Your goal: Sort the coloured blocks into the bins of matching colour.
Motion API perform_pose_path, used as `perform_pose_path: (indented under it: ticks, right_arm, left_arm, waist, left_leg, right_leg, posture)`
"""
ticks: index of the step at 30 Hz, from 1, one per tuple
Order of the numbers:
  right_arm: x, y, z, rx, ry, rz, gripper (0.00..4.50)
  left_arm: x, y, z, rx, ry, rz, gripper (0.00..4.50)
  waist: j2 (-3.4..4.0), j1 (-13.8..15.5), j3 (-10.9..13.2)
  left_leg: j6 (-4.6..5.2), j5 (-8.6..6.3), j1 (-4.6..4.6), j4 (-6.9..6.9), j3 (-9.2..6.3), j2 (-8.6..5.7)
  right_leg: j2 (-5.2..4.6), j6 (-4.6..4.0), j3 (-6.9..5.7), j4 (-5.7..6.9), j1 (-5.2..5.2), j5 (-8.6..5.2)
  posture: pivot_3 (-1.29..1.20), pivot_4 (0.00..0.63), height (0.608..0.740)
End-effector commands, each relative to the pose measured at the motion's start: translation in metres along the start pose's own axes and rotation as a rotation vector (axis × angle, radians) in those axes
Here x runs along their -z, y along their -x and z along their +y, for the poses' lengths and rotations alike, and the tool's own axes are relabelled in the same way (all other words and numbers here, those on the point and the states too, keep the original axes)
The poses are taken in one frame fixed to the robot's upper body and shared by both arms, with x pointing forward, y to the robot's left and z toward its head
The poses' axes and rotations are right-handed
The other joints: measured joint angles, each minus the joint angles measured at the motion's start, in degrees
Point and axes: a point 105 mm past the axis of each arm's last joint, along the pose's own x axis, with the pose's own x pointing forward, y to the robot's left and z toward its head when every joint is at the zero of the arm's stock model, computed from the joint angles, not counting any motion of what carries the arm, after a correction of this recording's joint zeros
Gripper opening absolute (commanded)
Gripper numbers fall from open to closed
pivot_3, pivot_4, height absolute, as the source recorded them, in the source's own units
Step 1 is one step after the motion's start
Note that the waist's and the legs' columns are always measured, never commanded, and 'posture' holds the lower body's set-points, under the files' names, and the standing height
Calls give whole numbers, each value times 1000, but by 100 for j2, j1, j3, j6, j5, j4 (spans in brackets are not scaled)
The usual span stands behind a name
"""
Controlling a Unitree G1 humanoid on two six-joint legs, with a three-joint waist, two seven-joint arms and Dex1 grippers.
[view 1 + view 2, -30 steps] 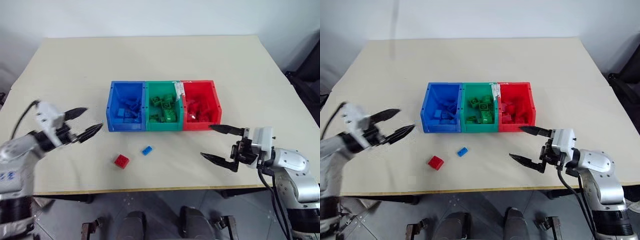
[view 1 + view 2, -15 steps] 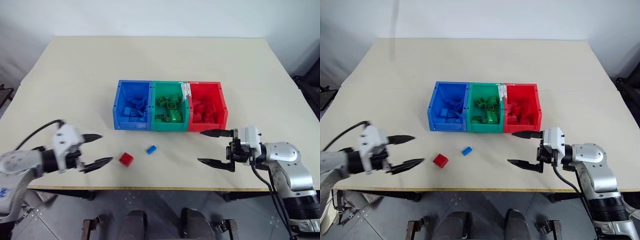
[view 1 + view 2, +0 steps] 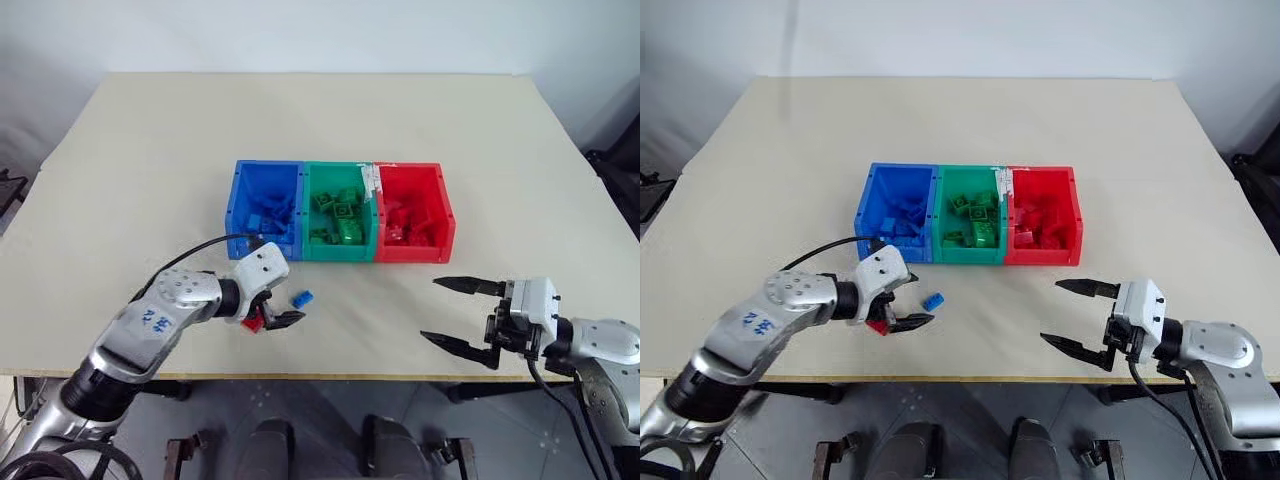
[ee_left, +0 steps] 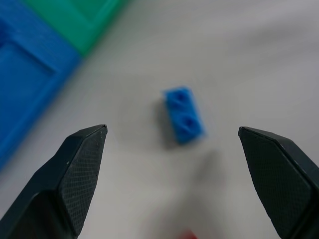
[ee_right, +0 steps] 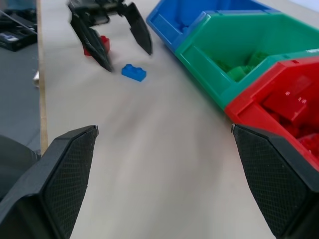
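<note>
Two loose blocks lie on the desk [image 3: 150, 160] in front of the bins [image 3: 340, 211]: a blue block [image 3: 302, 297] and, just beside it toward the robot's left, a red block [image 3: 878, 325] partly hidden under the left arm. The bins already hold many bricks of their own colours. The left end effector [image 3: 272, 309] hangs low over this pair with its fingers spread wide and nothing between them; in the left wrist view the blue block [image 4: 184, 114] sits between the two black fingers, a little off centre, with a sliver of red at the edge. The right end effector [image 3: 463, 315] is also wide and empty, well apart from the blocks, near the desk's front edge. The step in hand looks like a pick of the blue block. To do it well, the fingers should centre on the brick and straddle it before descending, so the closing fingers do not nudge it or catch the red neighbour. A grip across the narrow sides seems safest, since such a small brick could easily skid or tip out.
</note>
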Motion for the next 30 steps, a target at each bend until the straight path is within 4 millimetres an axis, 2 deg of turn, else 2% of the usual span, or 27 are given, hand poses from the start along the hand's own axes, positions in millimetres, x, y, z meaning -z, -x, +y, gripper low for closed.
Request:
perform_pose_path:
  ticks: [1, 6, 12, 15, 20, 24, 28, 30]
  right_arm:
    - [-12, 3, -1, 35, 42, -16, 4500]
    - [-14, 4, -3, 44, 48, -16, 4500]
    - [-15, 5, -8, 72, 41, -32, 4500]
    - [-17, 5, -4, 73, 24, -58, 4500]
    - [-34, -1, -7, 131, 7, -163, 4500]
    - [-51, -10, -13, 177, 14, -259, 4500]
    - [-52, -17, -13, 159, 21, -270, 4500]
    - [-50, -21, -9, 99, 30, -248, 4500]
  left_arm:
    - [-6, -4, 3, -19, -31, -6, 3880]
    - [2, -6, -8, 47, -56, 43, 2368]
    - [4, 1, -9, 56, -62, 38, 517]
    - [-9, 7, -2, 27, -11, -65, 450]
    - [-38, 34, 21, -42, 47, -277, 450]
    - [-69, 62, 70, -294, 19, -392, 450]
    - [-74, 58, 89, -359, 27, -439, 450]
    - [-71, 51, 92, -345, 38, -444, 1209]
  waist:
    - [0, -1, 0]
    - [0, -9, 0]
    - [0, -9, 0]
    - [0, -9, 0]
    - [-1, -10, 1]
    - [-2, -3, 1]
    - [-2, 4, 1]
    - [-2, -3, 1]
  left_leg:
    - [0, 0, 0, 0, -1, 0]
    - [0, 0, 1, -2, -1, 0]
    - [0, 0, 1, -2, -1, 0]
    - [0, 0, 1, -1, -2, 0]
    - [0, 0, -2, 12, -6, 2]
    - [0, 0, -6, 31, -10, 1]
    - [3, -2, -14, 48, -16, -3]
    - [5, -3, -15, 48, -15, -4]
  right_leg:
    - [0, 0, 0, 0, 0, 0]
    - [0, 0, 0, 0, 0, 0]
    - [0, 0, 0, -1, 1, 0]
    - [0, 0, 0, 0, 1, 0]
    - [0, 0, -2, 6, 1, 0]
    - [0, 1, -3, 15, 1, 1]
    - [-1, 8, -5, 15, 5, 4]
    - [-1, 8, -6, 13, 4, 4]
  posture:
    - [0, 150, 740]
    - [0, 150, 740]
    - [0, 150, 740]
    - [0, 150, 740]
    - [0, 150, 740]
    - [0, 150, 740]
    - [0, 150, 740]
    - [0, 150, 740]
